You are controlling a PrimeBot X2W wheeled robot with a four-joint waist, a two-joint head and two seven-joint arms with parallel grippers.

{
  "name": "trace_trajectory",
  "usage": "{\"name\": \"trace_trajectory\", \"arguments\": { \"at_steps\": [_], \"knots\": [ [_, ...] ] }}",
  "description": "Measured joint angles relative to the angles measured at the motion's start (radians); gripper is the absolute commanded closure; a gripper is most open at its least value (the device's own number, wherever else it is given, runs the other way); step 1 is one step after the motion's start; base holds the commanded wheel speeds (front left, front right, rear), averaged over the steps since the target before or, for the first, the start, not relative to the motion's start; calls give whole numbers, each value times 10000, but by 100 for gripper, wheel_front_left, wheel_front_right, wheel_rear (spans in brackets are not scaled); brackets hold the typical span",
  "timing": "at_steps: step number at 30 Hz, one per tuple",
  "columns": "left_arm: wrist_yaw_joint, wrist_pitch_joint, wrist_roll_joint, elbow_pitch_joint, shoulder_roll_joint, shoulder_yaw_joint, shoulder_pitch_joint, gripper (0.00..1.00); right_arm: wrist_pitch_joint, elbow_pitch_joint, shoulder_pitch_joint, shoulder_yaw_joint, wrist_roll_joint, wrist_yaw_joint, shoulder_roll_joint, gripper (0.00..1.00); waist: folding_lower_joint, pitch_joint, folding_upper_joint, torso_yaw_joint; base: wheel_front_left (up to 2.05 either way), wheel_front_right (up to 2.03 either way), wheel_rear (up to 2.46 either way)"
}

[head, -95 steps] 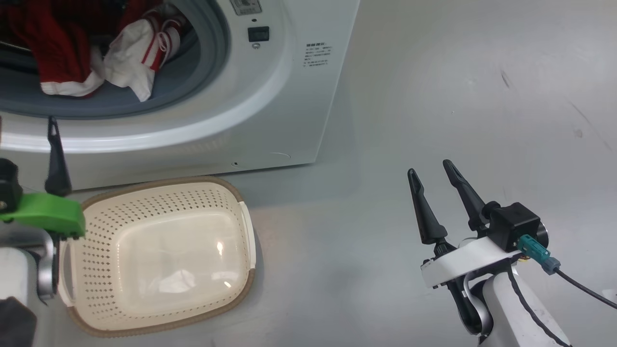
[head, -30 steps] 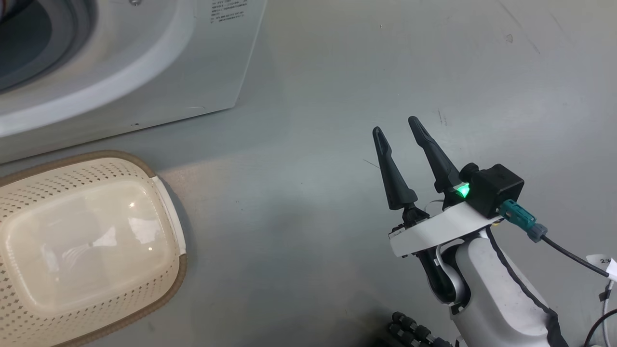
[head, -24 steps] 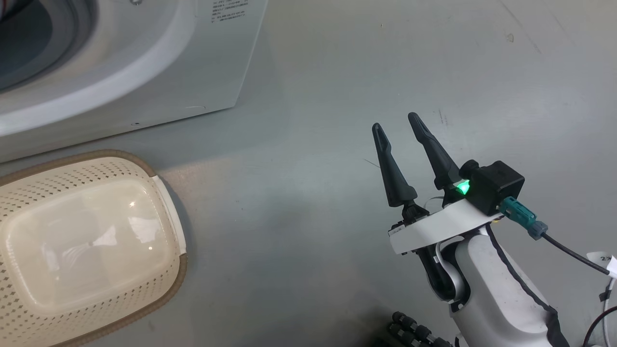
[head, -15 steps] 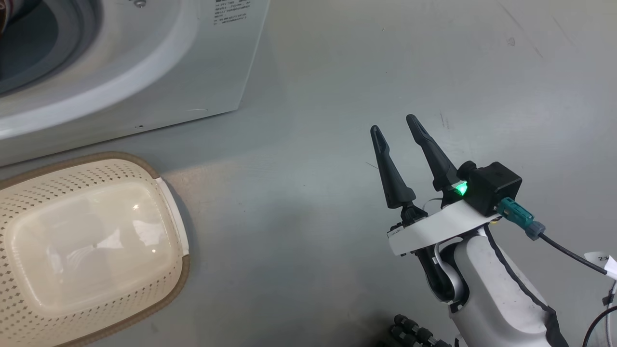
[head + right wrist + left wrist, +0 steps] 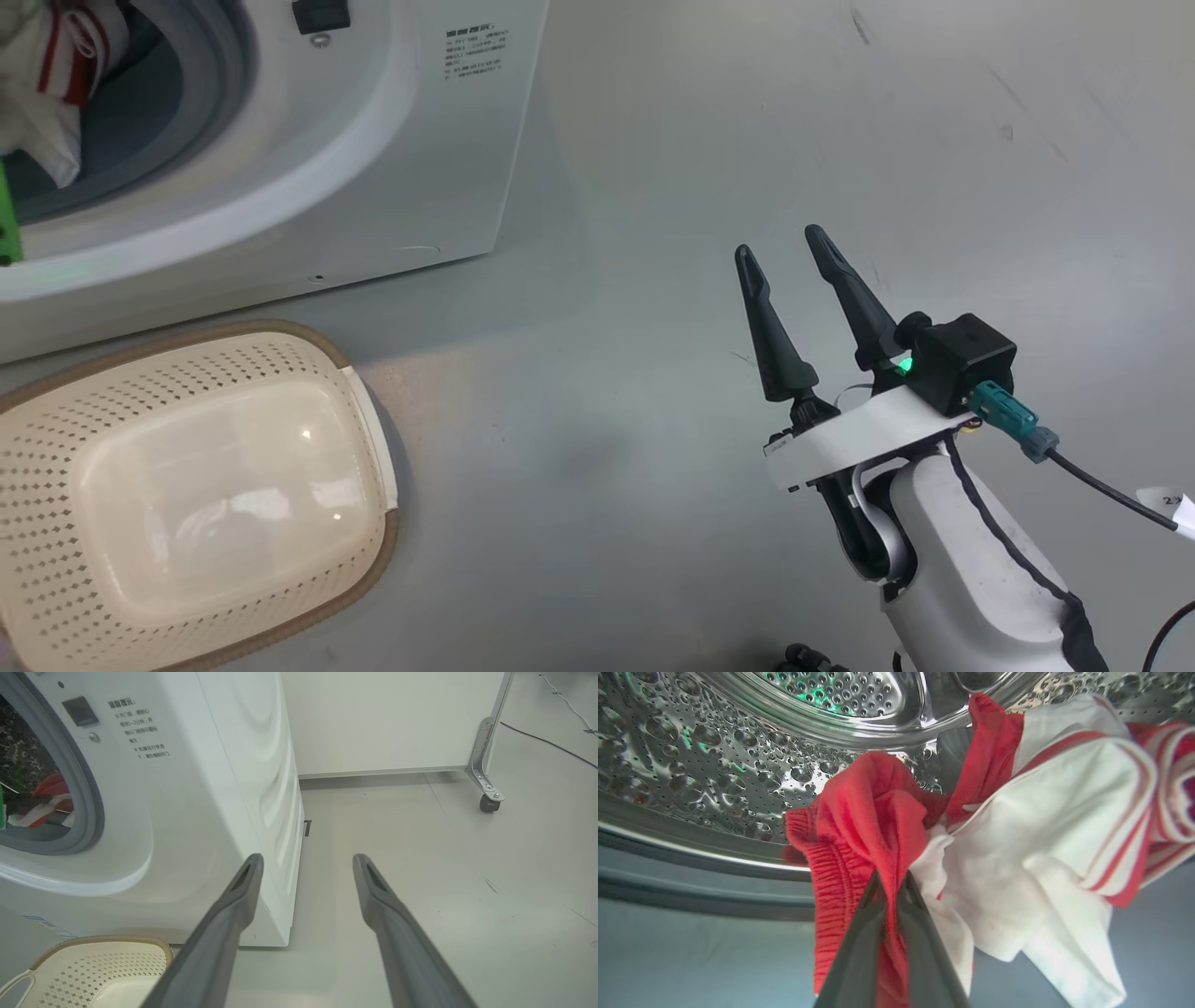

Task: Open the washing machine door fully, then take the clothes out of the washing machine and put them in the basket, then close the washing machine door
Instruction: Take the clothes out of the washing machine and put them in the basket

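– Two grippers, two jobs? Take the head view first.

– Yes. The right gripper (image 5: 779,241) hangs over bare floor (image 5: 653,140), well right of the washer (image 5: 373,168). Its fingers are spread wide, hold nothing and point up the view. I judge it parked clear of the work. The basket (image 5: 187,369) sits on the floor just in front of the washer, below its mouth and facing up, so a garment pulled out has a short way to fall. Its long side seems to run along the washer's front. The clothes (image 5: 47,75) show as a white, red-striped bunch inside the mouth, at the top left corner.

– And the left wrist view?

– The left gripper (image 5: 892,879) is clamped tight on a ridge of red fabric inside the drum (image 5: 714,765). That red fold runs along the fingers. The white, striped panel trails off to the view's right, so the bundle's long axis lies across the view, from the pinch to that loose end. Pinching a raised fold should drag the rest along, I think.

– Right wrist view?

– It looks between its own parted fingers at the washer's corner. The mouth stands uncovered, ringed by a grey gasket (image 5: 93,812), with red cloth inside. A corner of the basket sits at the bottom left. Taking out looks like the step in hand.
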State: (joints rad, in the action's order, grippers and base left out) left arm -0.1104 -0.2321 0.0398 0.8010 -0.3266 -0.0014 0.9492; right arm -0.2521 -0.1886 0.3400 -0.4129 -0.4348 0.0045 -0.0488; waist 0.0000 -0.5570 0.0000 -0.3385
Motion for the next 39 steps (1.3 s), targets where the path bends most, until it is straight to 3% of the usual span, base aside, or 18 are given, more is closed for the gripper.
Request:
{"name": "trace_trajectory", "arguments": {
  "at_steps": [14,28,39],
  "knots": [
    [29,2192,-826,148,869,226,-1117,100,0,-370,-313,596,424,8,-6,0,0,1157,0,668,0,0,0],
    [802,4295,-1227,94,1490,115,-2552,100,0,-683,-1070,997,619,50,-8,0,0,2630,0,1379,0,0,0],
    [1074,4725,-1436,-485,1891,8,-3460,100,0,-763,-1599,1185,694,150,-12,0,0,3619,0,1834,0,0,0]
  ]
}}
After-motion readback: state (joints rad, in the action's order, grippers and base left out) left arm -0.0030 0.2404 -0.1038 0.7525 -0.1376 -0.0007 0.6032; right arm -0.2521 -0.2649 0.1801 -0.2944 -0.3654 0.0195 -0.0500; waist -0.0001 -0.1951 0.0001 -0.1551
